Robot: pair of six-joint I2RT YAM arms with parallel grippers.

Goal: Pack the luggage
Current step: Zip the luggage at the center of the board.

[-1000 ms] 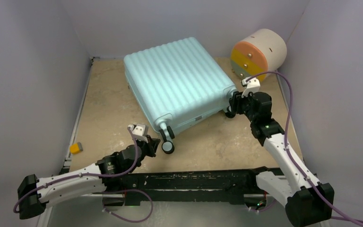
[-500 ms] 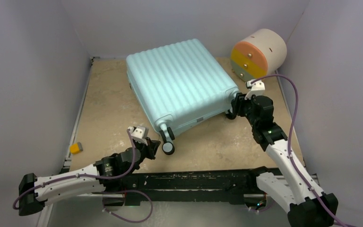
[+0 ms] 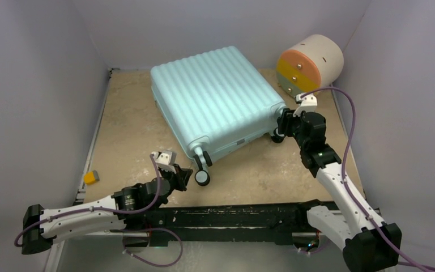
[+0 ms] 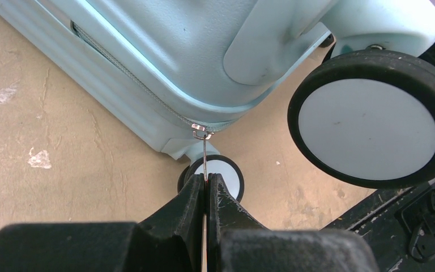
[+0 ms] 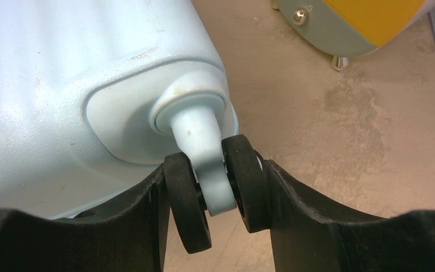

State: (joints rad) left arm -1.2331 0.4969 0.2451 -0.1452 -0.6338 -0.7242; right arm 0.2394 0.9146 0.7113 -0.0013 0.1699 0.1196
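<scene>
Luggage (image 3: 215, 96) shifted right; left tool (image 4: 205, 182) pinches one zip pull (image 4: 202, 134).

You have nothing to read here: no text, label, brand, number or sign can be made out on the luggage (image 3: 215, 96), its wheels (image 4: 371, 127) or the drawer unit (image 3: 308, 65). The black rail (image 3: 232, 215) along the table's (image 3: 130, 124) near edge shows only pale scuffs, no lettering.

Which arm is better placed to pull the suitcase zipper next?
Left: its end effector is shut on the thin metal zipper pull of the pale teal ribbed suitcase; the right end effector only grips a black twin wheel.
</scene>
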